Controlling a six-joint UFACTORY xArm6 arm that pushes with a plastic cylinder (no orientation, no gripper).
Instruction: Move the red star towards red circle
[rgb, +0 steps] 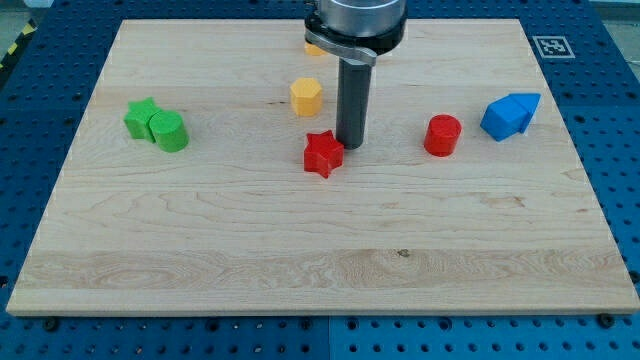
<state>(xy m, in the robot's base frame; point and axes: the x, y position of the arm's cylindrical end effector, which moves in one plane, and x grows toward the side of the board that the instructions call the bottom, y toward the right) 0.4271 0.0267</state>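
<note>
The red star lies near the middle of the wooden board. The red circle stands to its right, with a gap of bare wood between them. My tip is down at the board just to the upper right of the red star, close against its right point; I cannot tell if it touches. The tip stands between the star and the circle, much nearer the star.
A yellow hexagon sits above the star, left of the rod. Another yellow block peeks out behind the arm's head. A green star and green cylinder touch at the left. Two blue blocks sit at the right.
</note>
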